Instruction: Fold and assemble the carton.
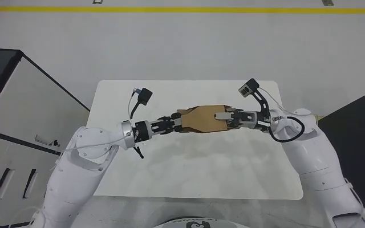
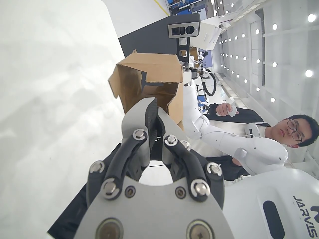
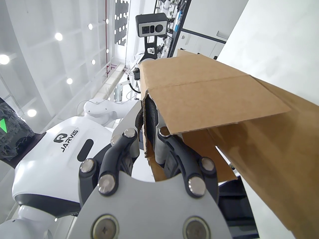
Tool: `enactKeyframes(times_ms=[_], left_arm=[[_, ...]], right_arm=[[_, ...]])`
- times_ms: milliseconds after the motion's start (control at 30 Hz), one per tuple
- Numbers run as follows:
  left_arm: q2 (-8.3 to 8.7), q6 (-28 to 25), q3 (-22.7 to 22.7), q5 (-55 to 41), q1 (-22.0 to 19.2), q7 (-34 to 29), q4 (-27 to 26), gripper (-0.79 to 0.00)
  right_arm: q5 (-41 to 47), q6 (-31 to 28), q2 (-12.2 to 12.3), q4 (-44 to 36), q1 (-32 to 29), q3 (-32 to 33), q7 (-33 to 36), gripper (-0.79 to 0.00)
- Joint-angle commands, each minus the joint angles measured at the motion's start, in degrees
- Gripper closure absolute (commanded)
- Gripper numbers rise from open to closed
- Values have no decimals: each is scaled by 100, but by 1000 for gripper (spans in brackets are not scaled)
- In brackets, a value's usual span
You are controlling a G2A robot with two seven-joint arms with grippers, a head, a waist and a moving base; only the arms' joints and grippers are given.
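Carton (image 1: 202,118) hangs over the tabletop (image 1: 171,171), right gripper (image 1: 219,115) clamped on one end, left gripper shut and empty at the other; any uneven pull could tear a flap or slip it free.

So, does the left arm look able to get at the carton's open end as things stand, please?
Probably yes: the left hand sits right at the open end of the carton, shut at its edge, with nothing between them. The right hand clamps the far end's flap.
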Motion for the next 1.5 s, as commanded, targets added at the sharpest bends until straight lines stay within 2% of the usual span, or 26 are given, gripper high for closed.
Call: enactKeyframes(times_ms=[0,467,967,1267,1467], left_arm=[[2,7,4,-9,-17,2,7,0],[-22,31,287,-50,-253,39,-17,0],[-89,139,862,114,-599,105,-10,0],[-60,131,672,61,-518,145,23,0],[-59,104,764,79,-482,94,-48,0]], right_arm=[[-71,35,-1,25,20,-15,-27,0],[-478,261,-7,136,113,-159,-140,0],[-679,294,-24,157,138,-308,-213,0],[-425,160,-22,157,73,-229,-148,0],[-567,181,-28,58,48,-318,-157,0]])
